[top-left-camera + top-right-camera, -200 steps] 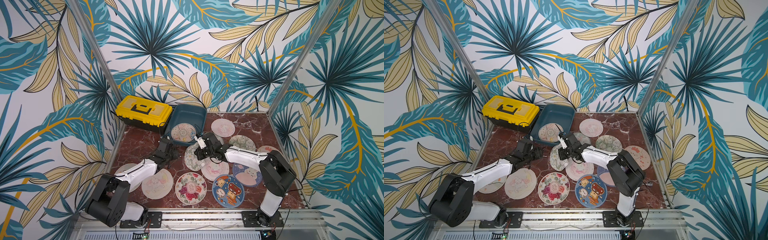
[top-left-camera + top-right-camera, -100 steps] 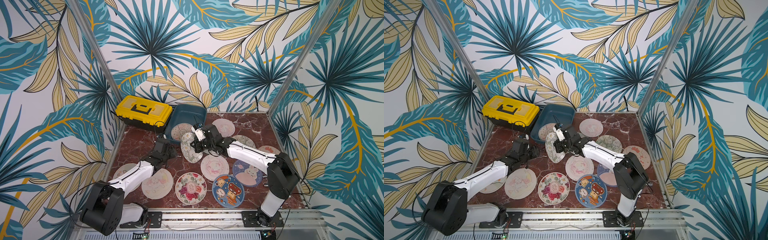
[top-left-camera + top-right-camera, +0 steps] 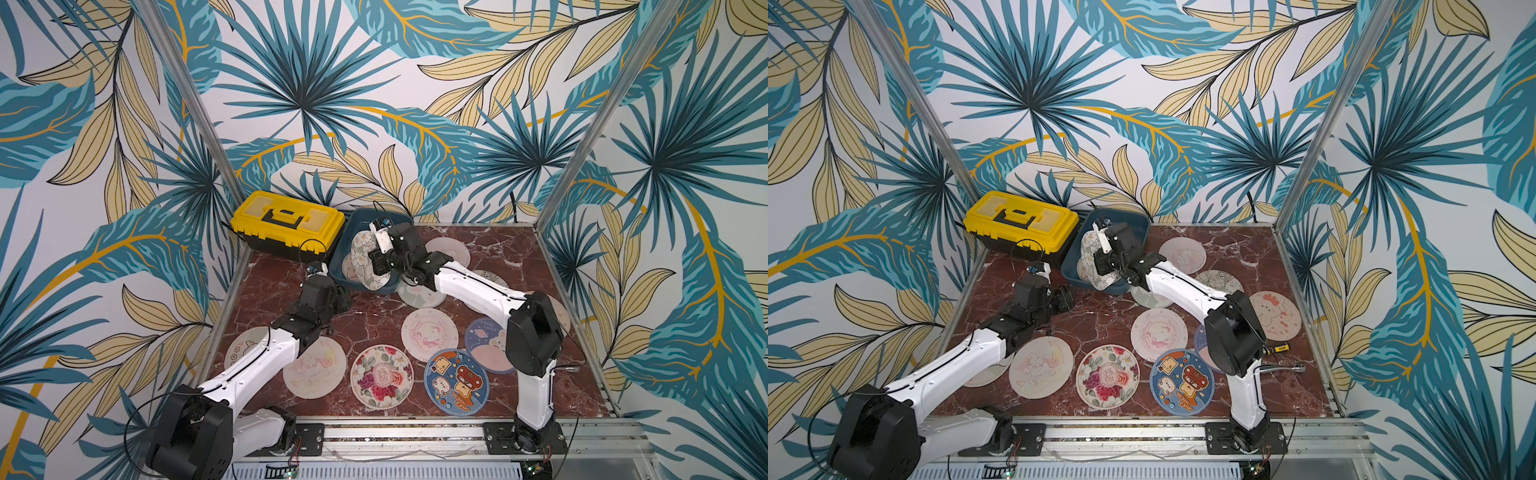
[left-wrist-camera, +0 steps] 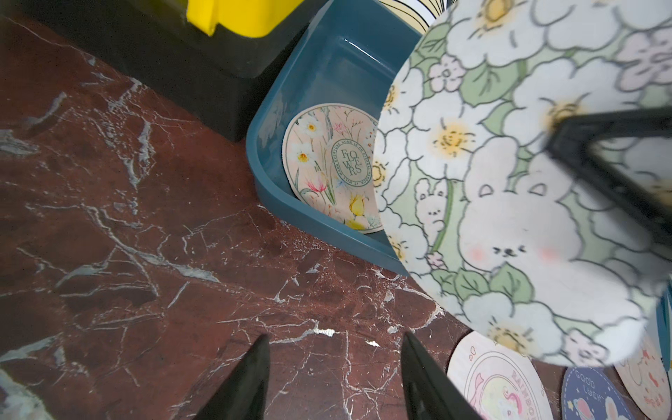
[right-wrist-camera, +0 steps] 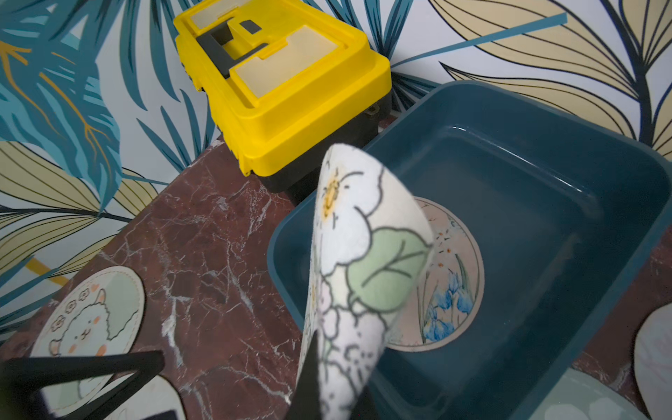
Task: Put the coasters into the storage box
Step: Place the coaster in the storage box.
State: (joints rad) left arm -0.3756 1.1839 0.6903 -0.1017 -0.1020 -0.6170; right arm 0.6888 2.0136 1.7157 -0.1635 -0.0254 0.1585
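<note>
At the far left of the red marble tabletop (image 3: 374, 316), a llama coaster (image 3: 245, 349) is lying flat, partly hidden under the left arm, and a unicorn coaster (image 3: 320, 370) is lying just beside it. Behind them a yellow toolbox (image 3: 286, 220) is sitting against the back wall. The left gripper (image 4: 335, 336) is hovering well above bare marble near the front of the teal storage box (image 4: 312, 222), its fingers standing moderately apart with nothing between them. The storage box is sitting just beside the toolbox, and a pink "FLOWERS" coaster (image 4: 331, 167) is lying flat on its floor. The right gripper (image 3: 376, 266) is pinching a bunny-and-daisy coaster (image 3: 360, 253) tightly, holding it on edge and slightly curled over the near end of the box; whether its lower edge is touching the rim cannot be told. Toward the front, a rose coaster (image 3: 381, 376), a pink rainbow coaster (image 3: 429, 332) and a blue cartoon coaster (image 3: 455, 382) are lying flat on the marble. A navy "good luck" coaster (image 3: 486, 345) is lying partly under the right arm. At the right, a bow-bunny coaster (image 3: 1275, 313) is lying near the wall, with a screwdriver (image 3: 1277, 347) lying near it.
</note>
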